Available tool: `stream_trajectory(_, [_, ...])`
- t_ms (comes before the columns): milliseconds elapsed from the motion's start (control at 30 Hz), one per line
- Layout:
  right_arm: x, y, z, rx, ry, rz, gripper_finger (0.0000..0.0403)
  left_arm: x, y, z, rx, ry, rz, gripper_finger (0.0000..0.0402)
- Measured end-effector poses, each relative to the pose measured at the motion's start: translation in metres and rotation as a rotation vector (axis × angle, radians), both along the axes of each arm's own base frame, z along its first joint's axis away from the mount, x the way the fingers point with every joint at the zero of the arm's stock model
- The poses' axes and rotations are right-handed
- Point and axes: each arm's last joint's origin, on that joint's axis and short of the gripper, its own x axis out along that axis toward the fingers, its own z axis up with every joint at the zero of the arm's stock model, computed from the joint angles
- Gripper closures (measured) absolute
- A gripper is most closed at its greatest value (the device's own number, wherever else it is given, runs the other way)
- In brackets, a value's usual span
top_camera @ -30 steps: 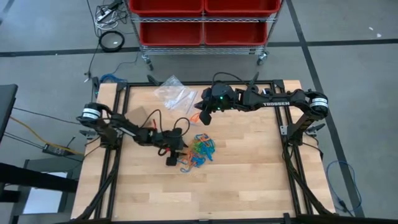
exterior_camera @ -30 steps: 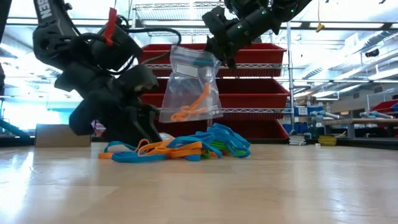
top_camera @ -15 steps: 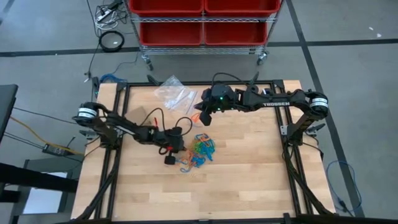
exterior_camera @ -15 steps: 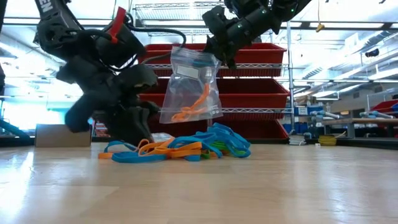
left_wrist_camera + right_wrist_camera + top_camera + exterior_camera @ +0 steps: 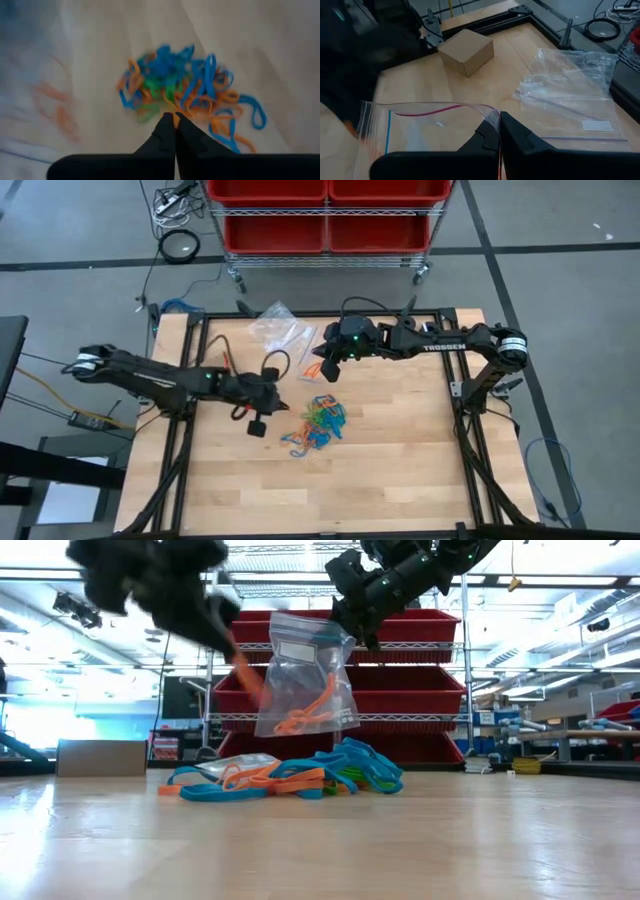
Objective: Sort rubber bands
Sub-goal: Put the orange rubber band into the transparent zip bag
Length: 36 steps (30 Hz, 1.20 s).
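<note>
Gripping one clear bag (image 5: pixel 305 680), right gripper (image 5: pixel 499 131); left gripper (image 5: pixel 174 120) pinches one orange band (image 5: pixel 247 678).

Wooden bench (image 5: pixel 400 470) with black frame. Small cardboard box (image 5: pixel 466 51) and empty clear bags (image 5: pixel 279 330) near the far edge. Red bins (image 5: pixel 325 210) on a wire rack beyond the bench.

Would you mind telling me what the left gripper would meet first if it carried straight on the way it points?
Probably the pile of rubber bands, dead ahead of the shut left gripper; depth is unclear.

Grey floor (image 5: pixel 560 270); red-bin rack (image 5: pixel 325 215); apparently ceiling lights.
</note>
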Motion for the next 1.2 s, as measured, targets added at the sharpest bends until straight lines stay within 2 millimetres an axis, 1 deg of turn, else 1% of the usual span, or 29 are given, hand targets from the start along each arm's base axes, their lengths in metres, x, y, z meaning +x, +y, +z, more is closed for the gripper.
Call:
stream_trajectory(133, [0.0,0.0,0.0,0.0,0.001,0.0,0.0403,0.004,-0.006,0.028,0.035,-0.049,-0.035,0.0401])
stream_trajectory(233, [0.0,0.0,0.0,0.002,0.001,-0.001,0.0403,0.008,-0.01,0.05,0.071,-0.122,-0.059,0.0401])
stream_trajectory(433, [0.0,0.0,0.0,0.002,0.001,-0.001,0.0403,0.012,-0.009,0.082,0.163,-0.216,-0.05,0.0401])
stream_trajectory(533, [0.0,0.0,0.0,0.002,-0.001,-0.001,0.0403,0.015,-0.005,0.09,0.242,-0.223,-0.008,0.0401])
stream_trajectory(633, [0.0,0.001,0.0,0.002,-0.004,0.001,0.0403,0.021,0.003,0.094,0.285,-0.206,0.017,0.0401])
stream_trajectory(733, [0.001,0.001,0.001,0.0,-0.009,0.0,0.0403,0.029,0.014,0.092,0.308,-0.169,0.047,0.0401])
stream_trajectory(867, [0.001,0.002,0.001,0.0,-0.009,0.002,0.0403,0.04,0.028,0.081,0.332,-0.097,0.082,0.0401])
stream_trajectory(1000, [0.001,0.002,0.001,0.001,-0.007,0.002,0.0403,0.047,0.037,0.072,0.376,-0.044,0.113,0.0397])
stream_trajectory(1100, [0.001,0.002,0.001,0.0,-0.006,0.003,0.0403,0.05,0.04,0.068,0.387,-0.027,0.125,0.0386])
stream_trajectory(1200, [0.001,0.002,0.001,0.0,-0.006,0.003,0.0403,0.051,0.04,0.072,0.389,-0.063,0.134,0.0354])
